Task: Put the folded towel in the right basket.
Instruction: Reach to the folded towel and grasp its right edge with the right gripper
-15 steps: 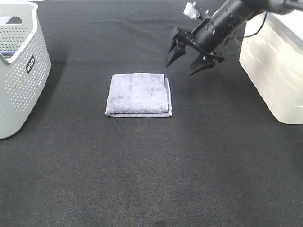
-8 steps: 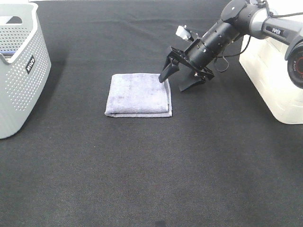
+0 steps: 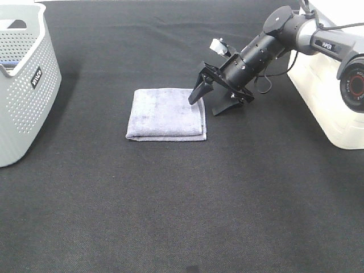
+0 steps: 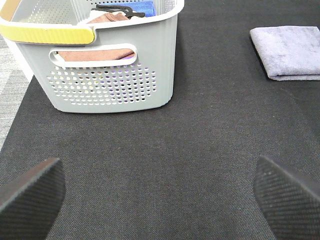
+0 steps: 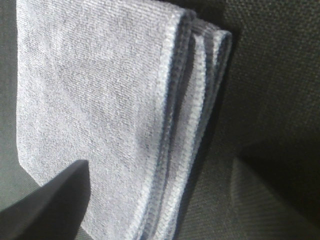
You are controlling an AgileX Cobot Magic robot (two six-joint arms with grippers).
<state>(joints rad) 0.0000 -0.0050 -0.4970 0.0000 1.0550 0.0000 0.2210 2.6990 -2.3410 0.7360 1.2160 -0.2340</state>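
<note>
Right basket [image 3: 327,91] is waiting. The folded towel [image 3: 166,112] lies flat, well apart from it. Your right gripper [image 3: 206,107] just dropped to the towel's stacked edge, jaws apart, straddling it. It's probably touching, but that's hard to tell. You're set to clamp.

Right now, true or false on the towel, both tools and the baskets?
1. The right tool is open at the edge of the towel. True.
2. The towel lies in the right basket. False: it lies flat on the mat.
3. The left basket is empty. False: it holds cloths.
4. The left tool is open, holding nothing. True.
</note>
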